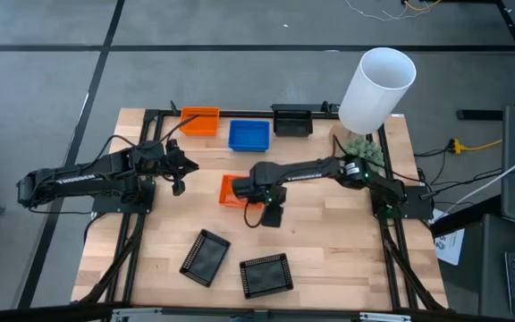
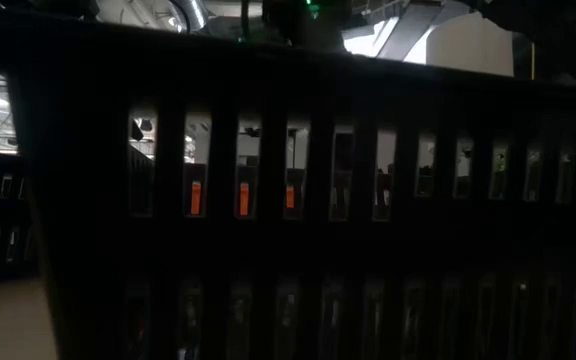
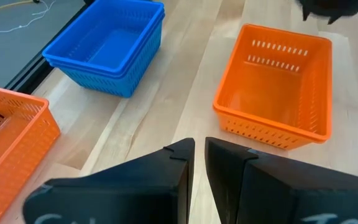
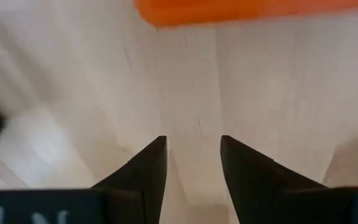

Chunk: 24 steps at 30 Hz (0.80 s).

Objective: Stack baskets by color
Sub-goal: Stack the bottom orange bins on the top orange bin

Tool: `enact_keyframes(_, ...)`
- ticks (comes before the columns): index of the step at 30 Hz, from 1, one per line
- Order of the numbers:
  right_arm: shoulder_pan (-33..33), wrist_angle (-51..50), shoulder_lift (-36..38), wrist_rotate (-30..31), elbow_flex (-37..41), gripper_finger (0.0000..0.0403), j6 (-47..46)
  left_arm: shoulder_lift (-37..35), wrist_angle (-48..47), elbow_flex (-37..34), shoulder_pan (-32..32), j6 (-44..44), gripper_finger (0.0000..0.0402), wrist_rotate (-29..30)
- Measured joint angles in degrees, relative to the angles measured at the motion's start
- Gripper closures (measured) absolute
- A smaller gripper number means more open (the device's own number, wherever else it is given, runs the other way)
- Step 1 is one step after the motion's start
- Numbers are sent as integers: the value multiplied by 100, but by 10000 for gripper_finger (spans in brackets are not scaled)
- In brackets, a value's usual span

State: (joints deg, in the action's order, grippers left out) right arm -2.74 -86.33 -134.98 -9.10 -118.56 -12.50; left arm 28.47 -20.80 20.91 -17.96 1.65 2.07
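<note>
The right gripper (image 4: 191,155) is held open and empty over bare table (image 1: 329,241), just beside the loose orange basket (image 1: 232,190) at mid-table. The left gripper (image 3: 199,163) is nearly closed, holding nothing, facing that basket. For a clean pick, one finger should be dropped inside the basket wall, which is gripped squarely, then it is nested in the orange basket at the back (image 1: 199,121)
</note>
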Motion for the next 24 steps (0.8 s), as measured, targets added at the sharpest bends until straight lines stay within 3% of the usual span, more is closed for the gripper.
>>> enact_keyframes(7, 100, 1885, 4, -284, 397, 252, -228, 2, 24, 0, 0, 2, 372, 0)
enact_keyframes(14, 604, 3564, 4, 1866, 32, 252, -380, 1, 85, 0, 0, -8, 372, 2)
enact_keyframes(17, 828, 4252, 4, 2339, -100, 252, -198, 0, 88, 0, 0, -9, 372, 0)
enact_keyframes(20, 997, 4060, 4, 2192, -360, 252, -81, 0, 88, 0, 0, -25, 372, 0)
enact_keyframes(24, 1018, 2339, 4, 2019, -1014, 252, -20, 0, 87, 0, -1, -302, 372, -11)
